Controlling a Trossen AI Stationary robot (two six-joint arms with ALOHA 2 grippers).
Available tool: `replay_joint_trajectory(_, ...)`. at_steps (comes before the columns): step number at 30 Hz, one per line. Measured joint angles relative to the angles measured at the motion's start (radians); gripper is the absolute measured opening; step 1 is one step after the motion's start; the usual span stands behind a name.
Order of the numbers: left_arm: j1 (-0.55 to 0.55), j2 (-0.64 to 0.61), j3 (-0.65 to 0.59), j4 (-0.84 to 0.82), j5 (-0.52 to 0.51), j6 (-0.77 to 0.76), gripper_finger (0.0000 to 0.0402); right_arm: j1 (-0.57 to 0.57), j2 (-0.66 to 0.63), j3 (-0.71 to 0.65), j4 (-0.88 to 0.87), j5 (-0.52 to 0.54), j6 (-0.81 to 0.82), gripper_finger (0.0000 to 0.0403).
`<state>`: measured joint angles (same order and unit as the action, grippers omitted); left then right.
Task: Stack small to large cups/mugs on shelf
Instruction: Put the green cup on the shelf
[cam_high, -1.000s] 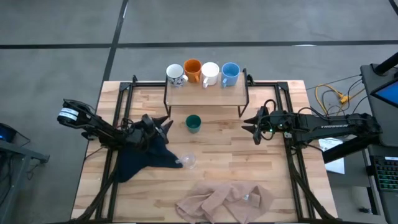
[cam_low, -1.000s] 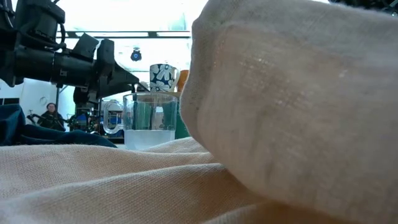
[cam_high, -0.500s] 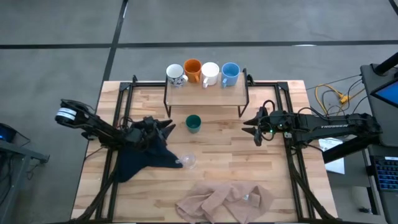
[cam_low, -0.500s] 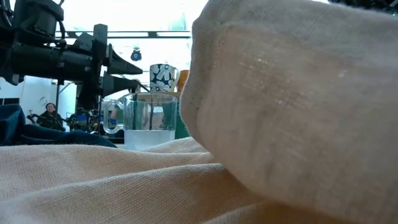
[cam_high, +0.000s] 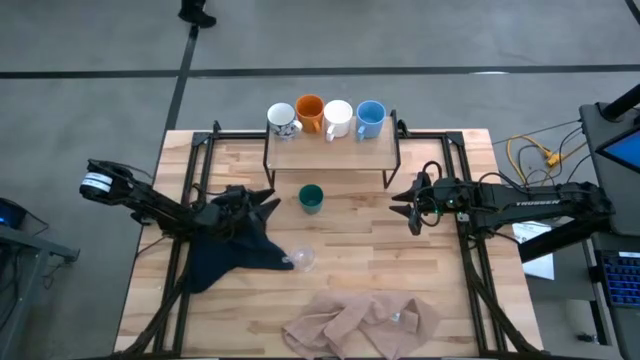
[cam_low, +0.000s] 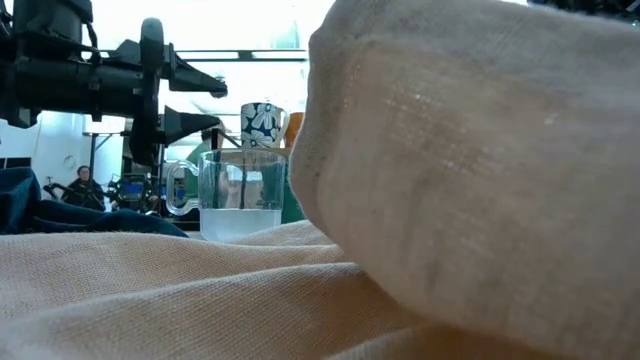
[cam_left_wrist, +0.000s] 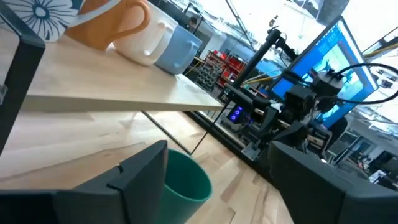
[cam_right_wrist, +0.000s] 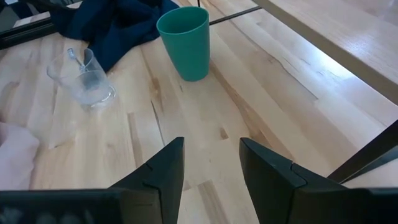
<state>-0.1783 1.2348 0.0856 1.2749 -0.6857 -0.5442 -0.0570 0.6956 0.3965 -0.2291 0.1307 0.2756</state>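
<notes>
The shelf (cam_high: 331, 153) is standing at the far middle of the table (cam_high: 440, 300). Four mugs are sitting in a row on it: from left to right, the patterned mug (cam_high: 282, 121), the orange mug (cam_high: 310, 113), the white mug (cam_high: 337, 118) and the light blue mug (cam_high: 370, 118). The green cup (cam_high: 311, 198) is standing upright on the table just in front of the shelf, apart from it. The clear glass cup (cam_high: 303, 260) is resting nearer, at the edge of the dark blue cloth (cam_high: 228, 255). The beige cloth (cam_high: 362, 323) is lying crumpled at the near edge.

The left gripper (cam_high: 268, 202) is hovering over the dark blue cloth, pointing toward the green cup; its fingers are standing spread apart and grasping nothing. In the left wrist view the green cup (cam_left_wrist: 185, 182) is showing between the two fingers, not touched.

The right gripper (cam_high: 398, 203) is waiting to the right of the green cup, well apart from it. Its fingers are standing partly apart and are empty, with bare table between them in the right wrist view.
</notes>
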Motion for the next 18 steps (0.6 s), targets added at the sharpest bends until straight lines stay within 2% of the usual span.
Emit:
replay_joint_trajectory(4,0.000,0.012,-0.001,0.000,0.000,0.044,0.0284,0.000,0.000,0.000,0.000,0.000,0.001,0.0148)
replay_joint_trajectory(10,0.000,0.037,-0.001,-0.001,-0.014,0.361,0.0288,0.000,0.000,0.000,0.000,0.000,0.004,0.0148)
replay_joint_trajectory(14,0.000,0.038,-0.001,0.005,-0.026,0.498,0.0288,0.000,0.000,0.000,0.001,0.000,0.012,0.0148)
replay_joint_trajectory(18,0.000,0.039,-0.001,0.009,-0.026,0.521,0.0288,0.000,0.000,0.000,0.002,0.000,0.019,0.0148)
